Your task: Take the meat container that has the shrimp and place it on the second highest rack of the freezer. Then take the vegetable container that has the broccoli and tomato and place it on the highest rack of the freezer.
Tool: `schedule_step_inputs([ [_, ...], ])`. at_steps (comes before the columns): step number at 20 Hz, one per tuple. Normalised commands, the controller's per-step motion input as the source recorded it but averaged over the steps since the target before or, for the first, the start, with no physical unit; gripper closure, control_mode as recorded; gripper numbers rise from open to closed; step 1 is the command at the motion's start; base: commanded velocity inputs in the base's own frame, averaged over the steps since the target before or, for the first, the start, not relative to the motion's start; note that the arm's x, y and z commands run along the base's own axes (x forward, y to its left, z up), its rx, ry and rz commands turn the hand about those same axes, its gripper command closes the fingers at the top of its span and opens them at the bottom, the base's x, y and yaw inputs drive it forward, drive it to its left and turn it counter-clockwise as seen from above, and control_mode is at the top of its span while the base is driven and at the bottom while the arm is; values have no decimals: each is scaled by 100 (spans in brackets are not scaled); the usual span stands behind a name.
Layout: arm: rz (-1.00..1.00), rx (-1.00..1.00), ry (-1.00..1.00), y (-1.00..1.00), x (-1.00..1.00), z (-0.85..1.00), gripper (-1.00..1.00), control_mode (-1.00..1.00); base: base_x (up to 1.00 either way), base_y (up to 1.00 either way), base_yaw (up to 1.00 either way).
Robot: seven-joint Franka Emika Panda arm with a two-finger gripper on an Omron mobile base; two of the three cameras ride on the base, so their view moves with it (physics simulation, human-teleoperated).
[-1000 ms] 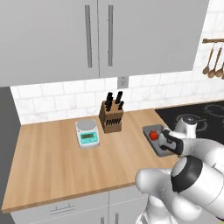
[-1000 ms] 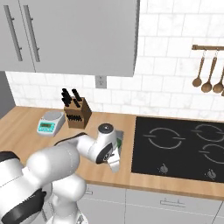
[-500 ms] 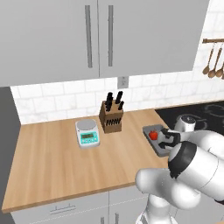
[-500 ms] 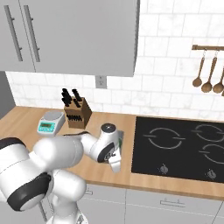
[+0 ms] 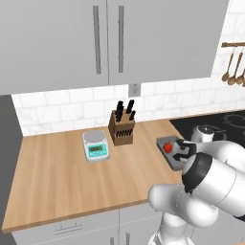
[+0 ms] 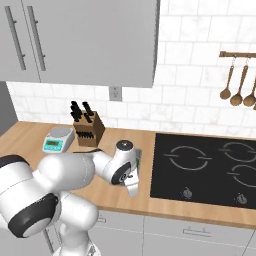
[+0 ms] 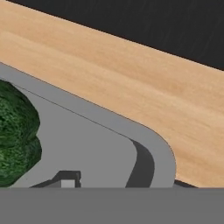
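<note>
One vegetable container (image 5: 168, 152), its tomato (image 5: 168, 148) and broccoli (image 7: 15, 131) inside, sits at the worktop's (image 5: 67, 177) right edge beside the hob (image 6: 205, 167); my gripper (image 5: 184, 152) straddles its rim, grip undeterminable.

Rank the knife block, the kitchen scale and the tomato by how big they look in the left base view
1. knife block, largest, knife handles included.
2. kitchen scale, slightly smaller in the picture; it sits beside the block at about the same depth, so the order is fair.
3. tomato, clearly smallest, in the vegetable container.
</note>
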Motion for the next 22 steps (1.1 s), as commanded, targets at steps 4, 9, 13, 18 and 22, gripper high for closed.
schedule_step_inputs([
  [4,0,0,0,0,0,0,100,-100,0,0,0],
  [9,-2,-2,-3,0,0,33,100,-100,0,0,0],
  [13,-9,-3,-3,8,-8,86,100,-100,0,0,0],
  [18,-22,0,-15,6,-47,63,100,-100,0,0,0],
  [22,-24,0,-13,15,-59,60,100,-100,0,0,0],
])
